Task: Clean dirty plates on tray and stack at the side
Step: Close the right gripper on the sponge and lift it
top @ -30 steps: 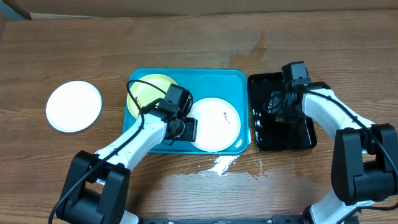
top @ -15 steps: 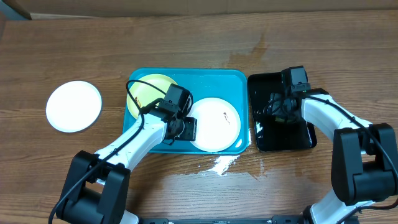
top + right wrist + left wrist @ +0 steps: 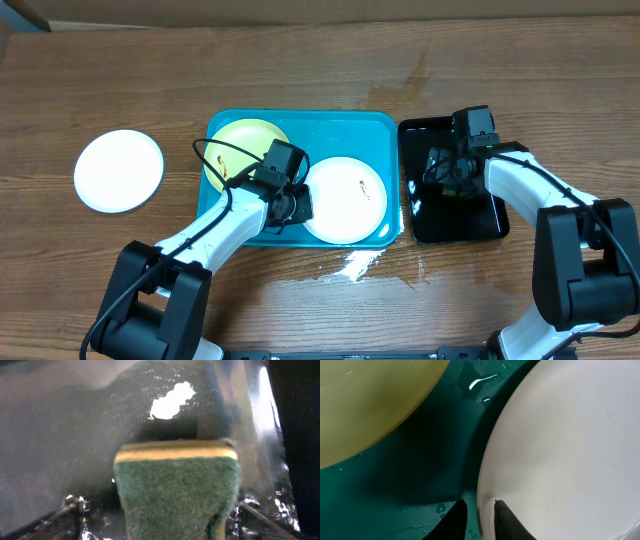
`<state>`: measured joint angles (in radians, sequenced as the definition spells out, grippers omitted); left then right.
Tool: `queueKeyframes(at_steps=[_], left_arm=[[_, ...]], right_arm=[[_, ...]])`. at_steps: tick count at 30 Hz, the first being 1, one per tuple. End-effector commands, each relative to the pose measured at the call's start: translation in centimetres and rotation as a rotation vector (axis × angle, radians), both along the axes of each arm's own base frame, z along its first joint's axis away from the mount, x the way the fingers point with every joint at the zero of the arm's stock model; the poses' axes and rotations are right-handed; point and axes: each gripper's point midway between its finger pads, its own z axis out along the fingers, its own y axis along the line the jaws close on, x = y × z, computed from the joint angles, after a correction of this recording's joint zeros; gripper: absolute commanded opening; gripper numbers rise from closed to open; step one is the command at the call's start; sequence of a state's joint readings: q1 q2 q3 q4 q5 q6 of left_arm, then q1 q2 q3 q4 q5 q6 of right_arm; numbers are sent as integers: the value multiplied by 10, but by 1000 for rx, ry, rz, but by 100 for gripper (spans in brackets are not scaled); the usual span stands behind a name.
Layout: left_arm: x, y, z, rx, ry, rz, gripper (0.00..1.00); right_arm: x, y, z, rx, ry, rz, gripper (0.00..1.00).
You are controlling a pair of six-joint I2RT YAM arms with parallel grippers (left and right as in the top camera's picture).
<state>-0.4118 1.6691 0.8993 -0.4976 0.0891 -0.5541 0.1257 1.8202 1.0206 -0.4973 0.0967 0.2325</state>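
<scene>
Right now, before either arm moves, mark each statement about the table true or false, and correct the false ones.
1. The far-left plate lies on the table, outside the blue tray. True.
2. In the blue tray, the yellow plate is stacked on the white plate. False: they lie side by side, apart.
3. The left gripper has a finger on each side of the white plate's rim. True.
4. The right gripper is over the blue tray. False: it is over the black tray.
5. A sponge sits between the right gripper's fingers. True.
</scene>
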Motion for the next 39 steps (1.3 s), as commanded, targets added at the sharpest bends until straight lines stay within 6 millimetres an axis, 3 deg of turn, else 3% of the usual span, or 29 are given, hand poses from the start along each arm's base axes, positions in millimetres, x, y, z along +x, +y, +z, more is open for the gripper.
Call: queueKeyframes(at_steps=[1, 10, 13, 15, 18, 25, 27, 31, 36, 39], left_arm=[[-1, 3, -6, 11, 8, 31, 25], [0, 3, -23, 24, 31, 33, 29], [0, 1, -28, 18, 39, 30, 16], [-1, 2, -27, 19, 41, 30, 4], [0, 2, -27, 19, 40, 31, 4], [5, 2, -16, 41, 18, -22, 4], [8, 1, -10, 49, 10, -49, 4], [11, 11, -6, 110, 9, -42, 4], [10, 14, -4, 141, 11, -80, 4], [11, 20, -2, 177, 9, -74, 4]], right_arm=[[-5, 4, -1, 32, 11, 6, 100], [-4, 11, 0, 69, 9, 19, 100], [-3, 11, 0, 69, 4, 19, 98], [-3, 11, 0, 68, 4, 18, 84], [-3, 10, 0, 65, 5, 17, 64], [-13, 9, -3, 61, 47, 15, 52], [-15, 9, -4, 61, 53, 16, 39], [-13, 9, -3, 61, 48, 16, 34], [-5, 10, 12, 63, 37, 16, 18], [0, 11, 27, 63, 34, 16, 14]])
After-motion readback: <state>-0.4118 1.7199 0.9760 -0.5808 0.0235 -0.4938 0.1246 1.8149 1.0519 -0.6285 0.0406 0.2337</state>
